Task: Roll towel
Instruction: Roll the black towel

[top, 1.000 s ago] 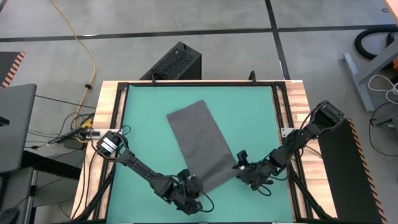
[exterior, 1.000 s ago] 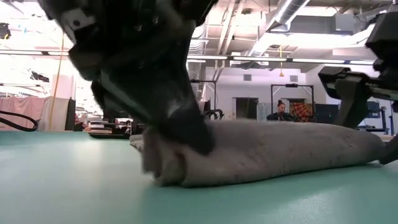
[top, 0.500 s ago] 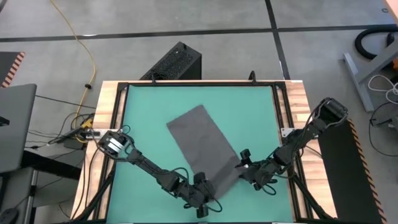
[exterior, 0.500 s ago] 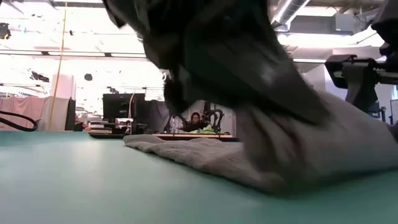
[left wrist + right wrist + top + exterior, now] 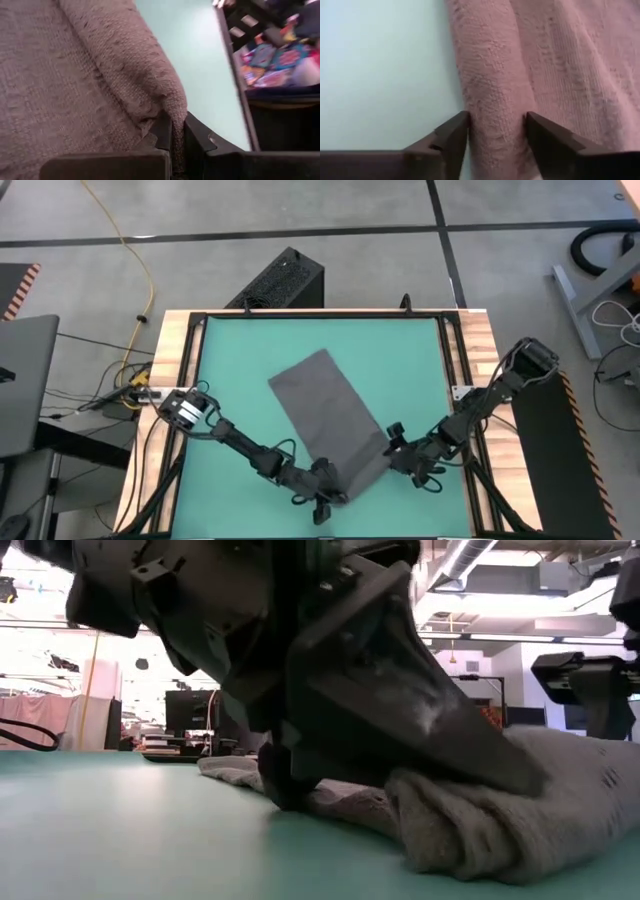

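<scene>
The dark grey towel (image 5: pixel 330 415) lies slantwise on the teal mat (image 5: pixel 230 380), from far left to near right. Its near end is turned over into a low roll (image 5: pixel 470 820). My left gripper (image 5: pixel 325 488) is at the roll's near-left end, shut on cloth. My right gripper (image 5: pixel 400 452) is at the roll's right end, its fingers open on either side of the roll (image 5: pixel 495 125). The towel's far part lies flat on the mat. My left gripper pinches a thin fold at the end of the roll (image 5: pixel 176 112) between its two fingers (image 5: pixel 162 131). It comes low and slanting from the table's near left. The roll rests on the towel and mat. My right gripper has the roll's end (image 5: pixel 495 142) between its two fingers (image 5: pixel 452 135), one on each side, lying along the roll. It comes low from the table's right. Several layers are between the fingers, and the roll rests on the mat.
The wooden table frame (image 5: pixel 175 360) and black rails surround the mat. There is bare mat at the far side and left of the towel. A black box (image 5: pixel 280 280) stands on the floor beyond the far edge.
My left gripper has gone toward the table's right along the towel's near end, staying low on the cloth. The near end of the towel has bunched into a thicker lump toward the right, and the far part has stayed flat.
</scene>
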